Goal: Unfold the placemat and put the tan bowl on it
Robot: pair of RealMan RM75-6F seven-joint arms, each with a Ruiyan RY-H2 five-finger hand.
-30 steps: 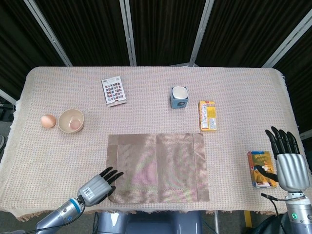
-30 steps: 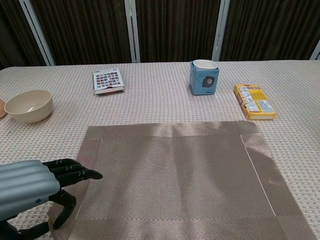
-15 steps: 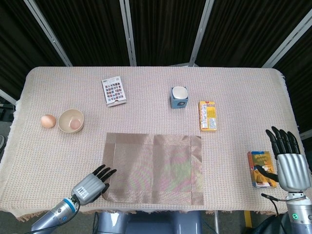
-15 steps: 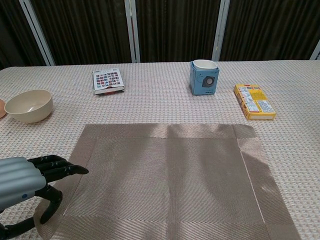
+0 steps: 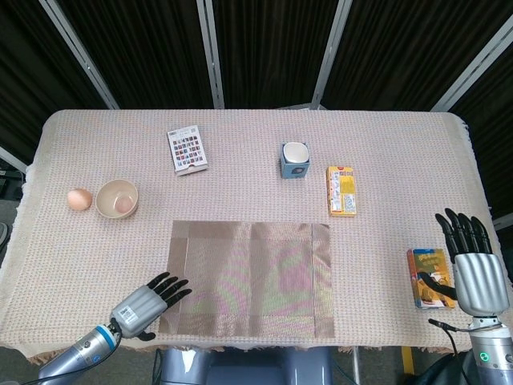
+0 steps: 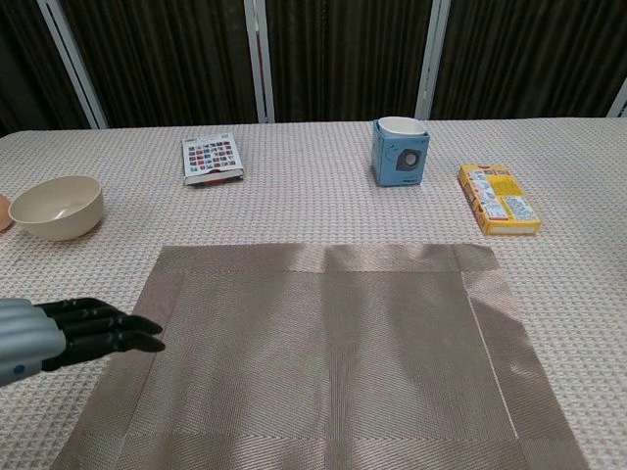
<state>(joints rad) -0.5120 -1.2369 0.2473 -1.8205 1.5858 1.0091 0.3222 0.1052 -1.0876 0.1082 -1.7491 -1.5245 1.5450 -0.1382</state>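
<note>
Placemat (image 5: 249, 278) flat on the bench (image 5: 401, 152), tan bowl (image 5: 117, 199) off it, left hand (image 5: 144, 303) open at its edge, right hand (image 5: 473, 265) open, empty.

Left robot hand (image 5: 143, 305) silver w/ black fingers, blue wrist ring, right robot hand (image 5: 474, 261) same, maybe thin cable.

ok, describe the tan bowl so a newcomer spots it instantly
Start at the big brown placemat in the table's near middle, then look past its far-left corner. The tan bowl sits there, open side up. A small brownish egg-like object lies just left of it; the bowl is larger, paler and hollow.
</note>
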